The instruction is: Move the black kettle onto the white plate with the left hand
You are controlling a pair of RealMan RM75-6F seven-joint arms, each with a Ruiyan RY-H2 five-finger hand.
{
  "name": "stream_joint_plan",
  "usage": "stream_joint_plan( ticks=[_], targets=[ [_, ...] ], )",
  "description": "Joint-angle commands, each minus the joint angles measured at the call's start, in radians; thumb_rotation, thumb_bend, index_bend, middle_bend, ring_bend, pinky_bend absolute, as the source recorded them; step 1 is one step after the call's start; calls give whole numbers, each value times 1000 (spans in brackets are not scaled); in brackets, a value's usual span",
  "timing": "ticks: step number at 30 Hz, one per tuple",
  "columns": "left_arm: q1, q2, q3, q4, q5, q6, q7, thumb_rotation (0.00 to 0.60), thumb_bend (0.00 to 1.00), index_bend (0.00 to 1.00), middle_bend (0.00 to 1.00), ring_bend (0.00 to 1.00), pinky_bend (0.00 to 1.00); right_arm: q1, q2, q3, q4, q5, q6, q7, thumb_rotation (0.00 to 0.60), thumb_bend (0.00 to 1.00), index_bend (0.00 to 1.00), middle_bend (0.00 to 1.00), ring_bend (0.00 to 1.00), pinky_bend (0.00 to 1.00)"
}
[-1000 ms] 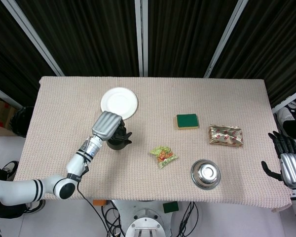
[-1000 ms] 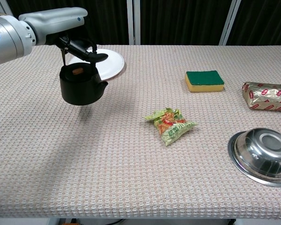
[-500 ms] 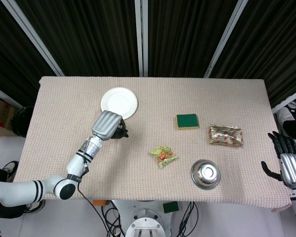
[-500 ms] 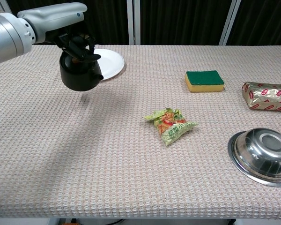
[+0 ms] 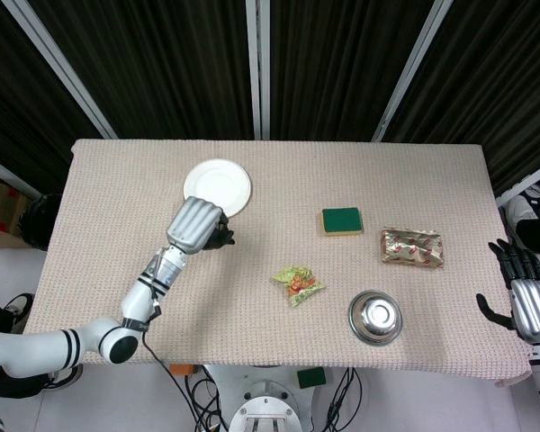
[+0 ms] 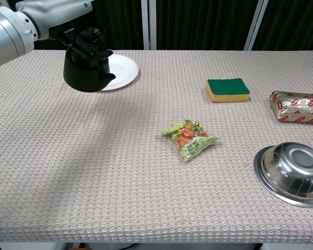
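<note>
Left robot hand (image 5: pixel 196 225) gripping black kettle (image 6: pixel 83 73) aloft

left hand (image 5: pixel 195 226) holding black kettle (image 5: pixel 220 238), white plate (image 5: pixel 217 188)

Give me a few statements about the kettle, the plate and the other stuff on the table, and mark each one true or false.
1. The left hand holds the black kettle clear of the table. True.
2. The kettle already sits in the middle of the white plate. False: it hangs in the air at the plate's near edge.
3. The green sponge lies inside the metal bowl. False: it lies on the cloth, apart from the bowl.
4. The right hand holds nothing. True.
5. The snack packet touches the foil package. False: they lie well apart.
</note>
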Motion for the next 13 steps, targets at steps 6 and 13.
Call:
stream_joint_plan(
  ticks=[6, 13],
  targets=[
    [10, -14, 0, 24, 35, 12, 6, 600, 377, 1000, 1000, 1000, 750, 0, 0, 0, -1, -1, 1, 0, 600, 327, 0, 0, 0, 0],
    [14, -19, -4, 33, 50, 14, 12, 600, 381, 1000, 1000, 1000, 750, -1, 0, 0, -1, -1, 3, 0, 600, 327, 0, 0, 0, 0]
  ],
)
